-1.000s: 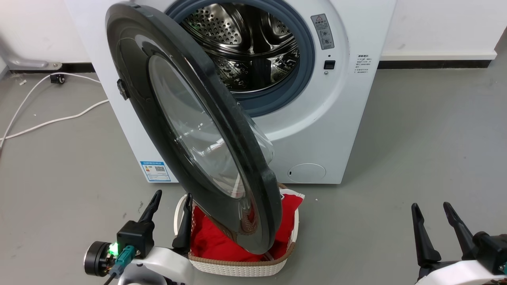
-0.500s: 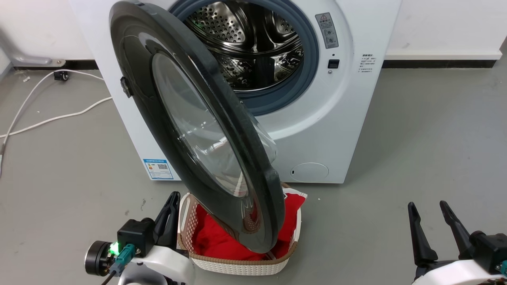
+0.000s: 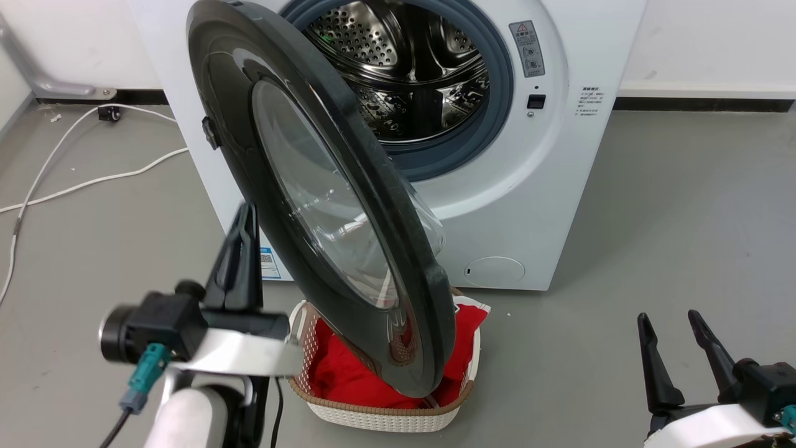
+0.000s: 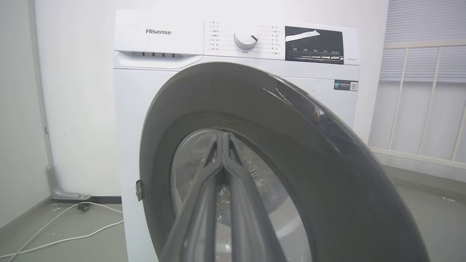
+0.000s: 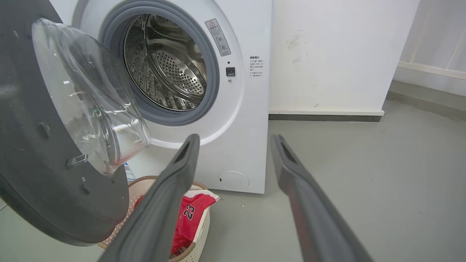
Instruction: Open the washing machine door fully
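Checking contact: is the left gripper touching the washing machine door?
Cannot tell: left wrist view shows the left gripper over the washing machine door; depth unclear.

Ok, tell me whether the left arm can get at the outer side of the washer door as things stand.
Probably yes. The left end effector, shut, points straight at the outer side of the door, with nothing between them. The basket sits lower, off that path.

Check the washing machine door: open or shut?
Open, partway: the washing machine door stands swung out from the washer, steel drum exposed behind it.
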`<state>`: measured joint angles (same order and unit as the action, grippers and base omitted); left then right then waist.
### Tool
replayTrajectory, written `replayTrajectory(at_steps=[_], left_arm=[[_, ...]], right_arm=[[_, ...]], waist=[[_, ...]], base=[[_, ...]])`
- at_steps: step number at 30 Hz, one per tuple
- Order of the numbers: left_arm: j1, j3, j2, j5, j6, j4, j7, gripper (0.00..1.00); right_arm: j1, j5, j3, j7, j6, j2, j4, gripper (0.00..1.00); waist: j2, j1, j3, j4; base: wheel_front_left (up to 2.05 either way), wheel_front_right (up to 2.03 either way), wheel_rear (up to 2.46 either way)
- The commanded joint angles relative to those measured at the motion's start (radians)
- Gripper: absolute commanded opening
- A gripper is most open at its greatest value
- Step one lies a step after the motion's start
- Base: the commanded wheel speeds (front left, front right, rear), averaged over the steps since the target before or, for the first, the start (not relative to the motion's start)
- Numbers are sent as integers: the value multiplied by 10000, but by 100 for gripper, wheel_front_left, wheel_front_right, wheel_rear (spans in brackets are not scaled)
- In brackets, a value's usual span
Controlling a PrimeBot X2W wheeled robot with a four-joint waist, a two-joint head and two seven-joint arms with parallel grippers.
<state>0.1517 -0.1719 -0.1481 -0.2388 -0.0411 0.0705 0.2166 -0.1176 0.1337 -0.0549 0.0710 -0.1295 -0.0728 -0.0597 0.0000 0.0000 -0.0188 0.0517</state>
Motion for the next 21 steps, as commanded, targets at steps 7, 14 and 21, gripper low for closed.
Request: replayTrajectory(at_steps=[7,14,21], left_arm=[[1169,-437,253,308,-226,2174,-546,0],[1939,-1552,552,326,84,3426,-892,0],[2238,-3220,851,-252,401,3571,-1390,0]], right_arm=[[187,-84,-28,3,-23,52,27,100],[165,-64,-62,-57,-23,65,3,100],[108,36,-49,-118,-17,104,78,100]], waist=[[0,0,-64,56],[0,0,-59,6],[0,0,-80,-66]], base=[[0,0,0],[0,0,0],[0,0,0]])
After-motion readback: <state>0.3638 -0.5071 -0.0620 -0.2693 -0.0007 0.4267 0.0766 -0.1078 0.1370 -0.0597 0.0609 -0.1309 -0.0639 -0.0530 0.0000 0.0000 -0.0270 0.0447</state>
